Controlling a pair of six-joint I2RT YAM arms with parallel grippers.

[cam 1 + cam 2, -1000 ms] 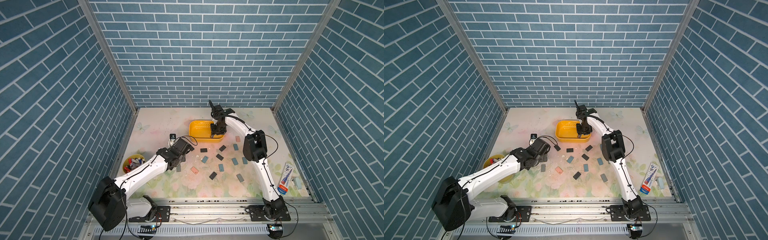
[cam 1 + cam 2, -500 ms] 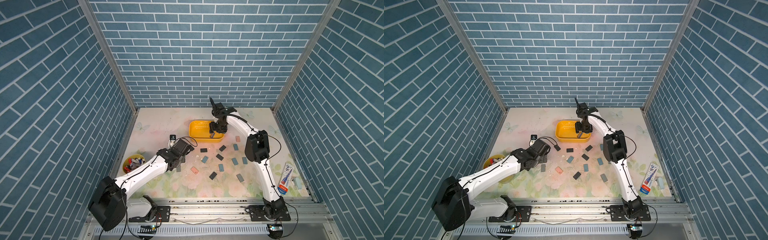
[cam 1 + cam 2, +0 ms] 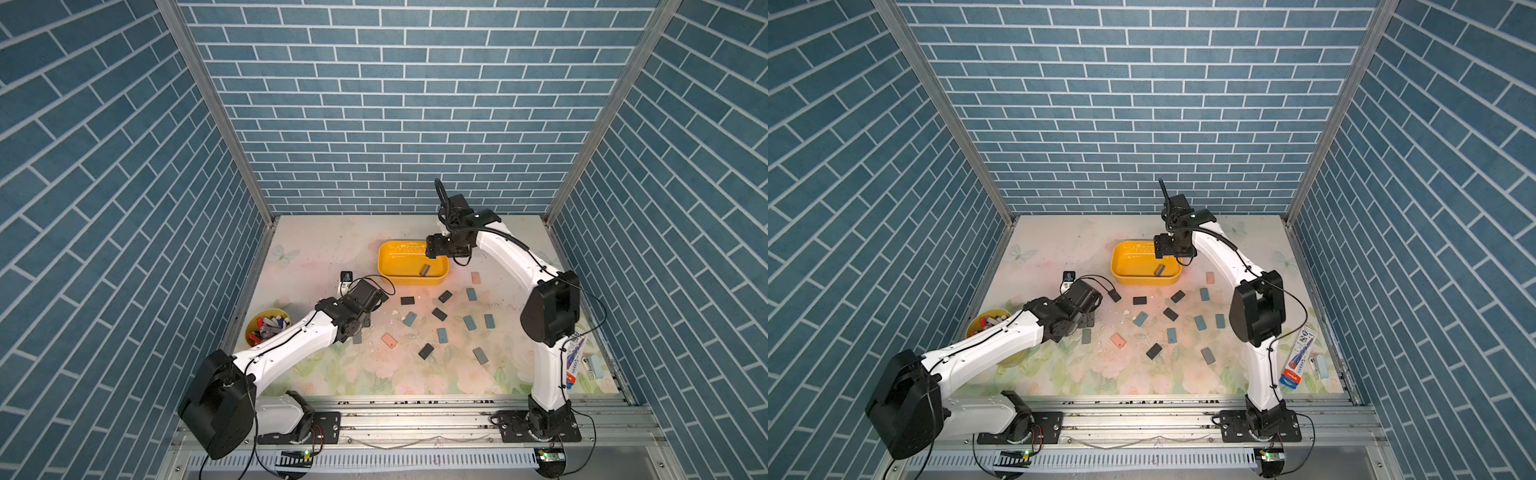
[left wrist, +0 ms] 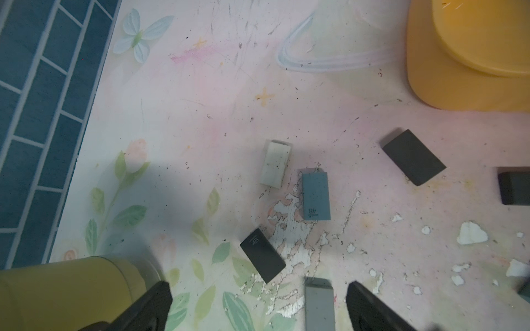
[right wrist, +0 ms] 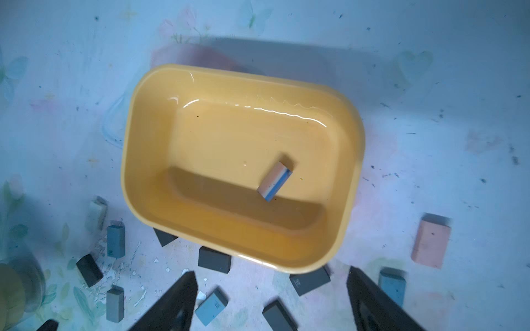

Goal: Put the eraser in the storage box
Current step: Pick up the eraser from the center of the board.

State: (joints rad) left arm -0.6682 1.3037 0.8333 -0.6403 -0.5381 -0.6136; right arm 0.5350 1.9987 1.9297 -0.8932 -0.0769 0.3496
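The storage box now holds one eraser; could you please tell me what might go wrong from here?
The left gripper hangs open over a grey eraser, with a black eraser close by; closing could nudge or catch both.
The yellow cup sits beside it and may get bumped.
The right gripper, open above the storage box, could clip the rim when leaving.

Printed "4B" near one end of a grey-blue eraser (image 4: pixel 315 197), with finer print beside it too small to read. Same "4B" near one end of a black eraser (image 4: pixel 262 255) lying close by. Lettering on the blue-and-red printed packet (image 3: pixel 1298 353) illegible.
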